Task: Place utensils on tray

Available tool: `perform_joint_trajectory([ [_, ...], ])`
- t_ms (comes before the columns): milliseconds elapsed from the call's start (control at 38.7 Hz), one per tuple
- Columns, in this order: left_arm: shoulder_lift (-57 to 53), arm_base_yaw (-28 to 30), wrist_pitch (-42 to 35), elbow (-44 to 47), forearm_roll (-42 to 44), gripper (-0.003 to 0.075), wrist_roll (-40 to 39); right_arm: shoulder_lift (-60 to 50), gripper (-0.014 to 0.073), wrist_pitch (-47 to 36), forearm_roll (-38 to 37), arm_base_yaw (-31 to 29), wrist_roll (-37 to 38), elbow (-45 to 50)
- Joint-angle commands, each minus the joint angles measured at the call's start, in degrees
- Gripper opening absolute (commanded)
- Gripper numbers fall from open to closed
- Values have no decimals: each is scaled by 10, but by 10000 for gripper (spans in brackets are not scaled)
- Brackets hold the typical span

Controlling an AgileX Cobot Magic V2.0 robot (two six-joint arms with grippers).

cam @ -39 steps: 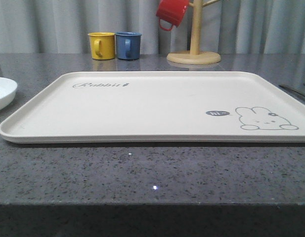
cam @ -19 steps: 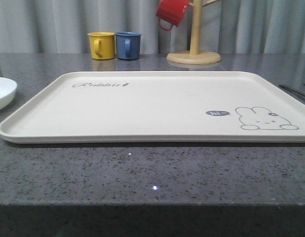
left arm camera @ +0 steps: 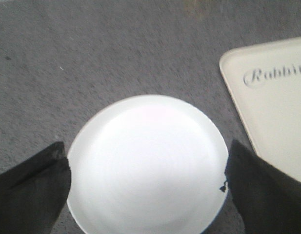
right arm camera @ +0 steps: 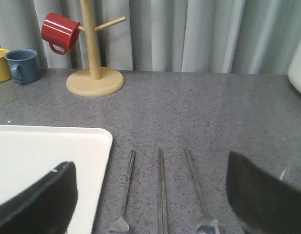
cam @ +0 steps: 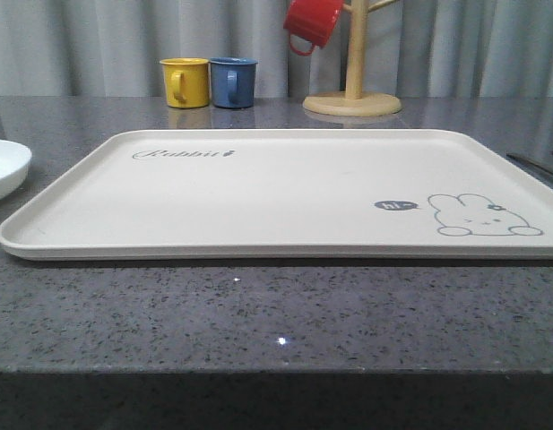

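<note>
Front view reads grey "Rabbit" script and a "hi" bubble on the cream tray (cam: 285, 193), lying bare on the desk (cam: 258, 313). Left hand (left arm camera: 146, 187) spread wide high above the white plate (left arm camera: 148, 163); right hand (right arm camera: 152, 200) open above the utensils (right arm camera: 161, 195) beside the tray.

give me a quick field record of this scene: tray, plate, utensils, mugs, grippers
tray: nothing on it
plate: on the counter beside the tray's Rabbit corner
left gripper: open, high above the plate
utensils: three silver handles on the counter beside the tray
right gripper: open over them
mugs: yellow mug, blue mug behind the tray; red mug on wooden stand
</note>
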Motion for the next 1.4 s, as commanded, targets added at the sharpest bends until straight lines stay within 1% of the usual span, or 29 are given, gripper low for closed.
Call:
perform_joint_trajectory([
  [0,52,-31,47,-58,-5,599,17,8,642,-41,-5,-3,-3,-20],
  [129,133,-67,121,-102,0,599,18,8,642,-41,-5,-3,-3,-20],
  [258,206,-88,185,-131,9,599,18,8,642,-41,-5,-3,-3,-20],
  [310,226,-90,200,-136,9,596,18,8,642,-41,-5,-3,-3,-20],
  [439,271,-93,223,-140,10,557,18,8,642,-41,-5,-3,-3,-20],
  [775,312,-93,212,-140,15,373,18,8,642,-41,-5,-3,-3,-20],
  [1137,328,-93,225,-140,15,101,31,8,642,-40,-5,-3,-3,-20],
  [1266,328,-93,225,-140,16,-21,33,8,642,-40,-5,-3,-3,-20],
  [1370,328,-93,229,-153,27,-18,34,8,642,-40,-5,-3,-3,-20],
])
